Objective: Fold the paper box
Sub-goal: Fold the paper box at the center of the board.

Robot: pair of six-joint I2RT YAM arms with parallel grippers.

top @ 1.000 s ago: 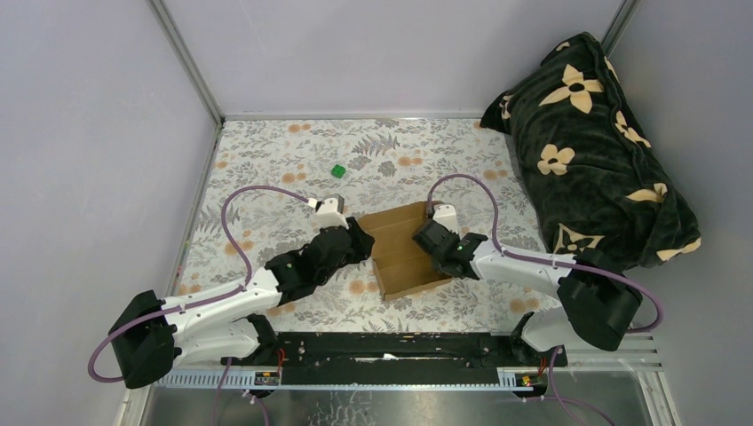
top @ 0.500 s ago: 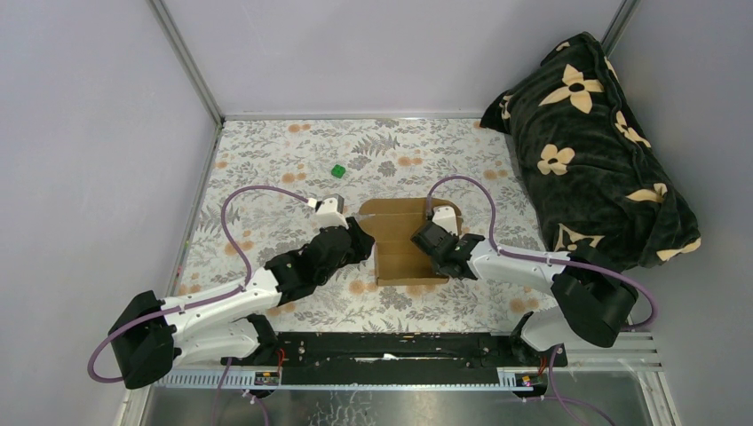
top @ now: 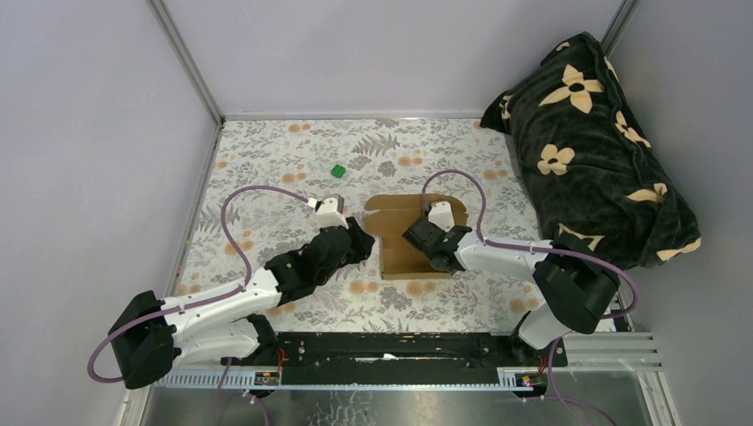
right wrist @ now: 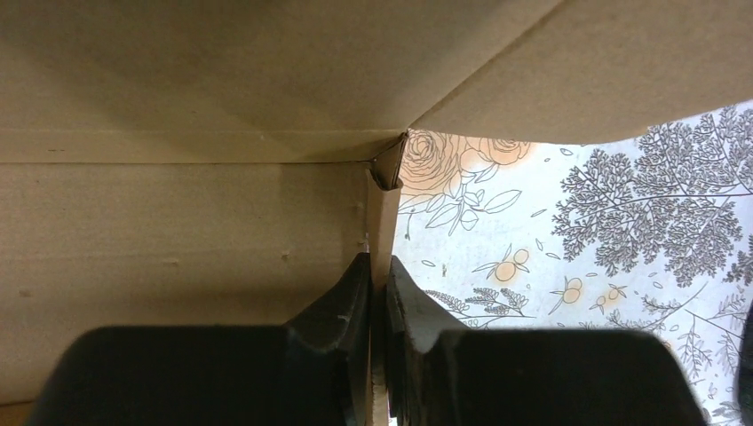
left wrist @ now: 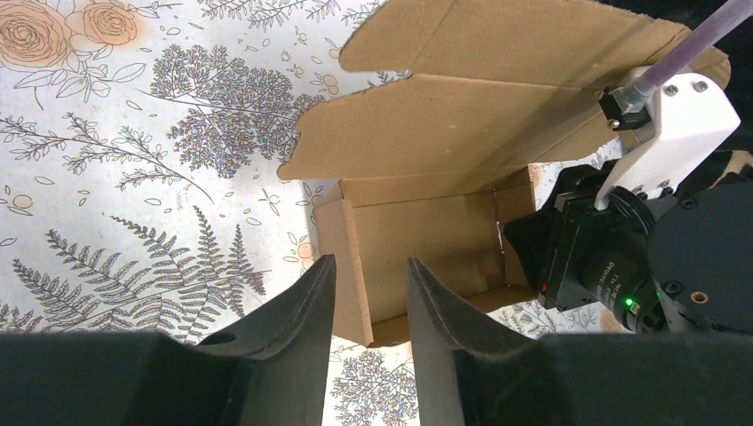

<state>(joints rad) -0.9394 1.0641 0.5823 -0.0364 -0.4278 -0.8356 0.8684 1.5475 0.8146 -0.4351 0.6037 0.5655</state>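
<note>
The paper box (top: 401, 251) is brown cardboard, half formed, with its flaps spread toward the far side on the floral table. My right gripper (top: 419, 240) reaches into it from the right. In the right wrist view this gripper (right wrist: 380, 277) is shut on a thin upright wall (right wrist: 384, 213) of the box. My left gripper (top: 364, 240) sits at the box's left side. In the left wrist view it (left wrist: 370, 297) stands open, its fingers apart, with the box's (left wrist: 444, 151) near side wall just beyond the fingertips and nothing held.
A tiny green cube (top: 338, 169) lies on the far side of the table. A dark blanket (top: 595, 151) with cream flowers fills the right back corner. Grey walls close the table on three sides, and a black rail (top: 391, 346) runs along the near edge.
The right gripper has closed onto the box wall and hardly moved. The box has turned square to the table and shifted slightly away. The left arm has stayed put.
</note>
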